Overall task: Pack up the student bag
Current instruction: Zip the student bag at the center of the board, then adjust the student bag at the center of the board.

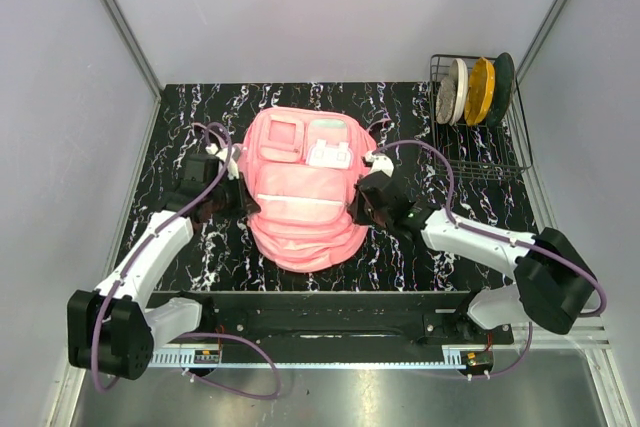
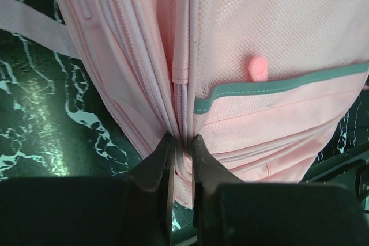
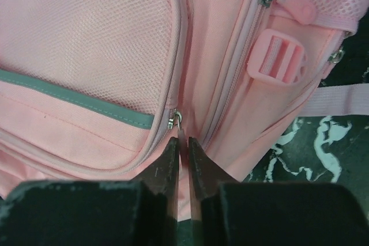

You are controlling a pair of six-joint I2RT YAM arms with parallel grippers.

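The pink student bag (image 1: 300,197) lies flat in the middle of the black marbled table, front pockets up. My left gripper (image 1: 238,169) is at the bag's left side. In the left wrist view it (image 2: 183,139) is shut on a pinched fold of the bag's pink fabric (image 2: 183,108), next to a zipper line and below the mint-trimmed mesh pocket (image 2: 277,33). My right gripper (image 1: 354,209) is at the bag's right side. In the right wrist view it (image 3: 183,140) is shut on a pink zipper pull (image 3: 184,132) that hangs from a metal slider (image 3: 175,120) at the corner of the mint-trimmed pocket (image 3: 86,56).
A wire dish rack (image 1: 480,137) stands at the back right with white, yellow and dark green plates (image 1: 480,92) upright in it. A pink strap (image 2: 29,21) lies on the table left of the bag. A pink buckle (image 3: 279,59) sits on the bag's side.
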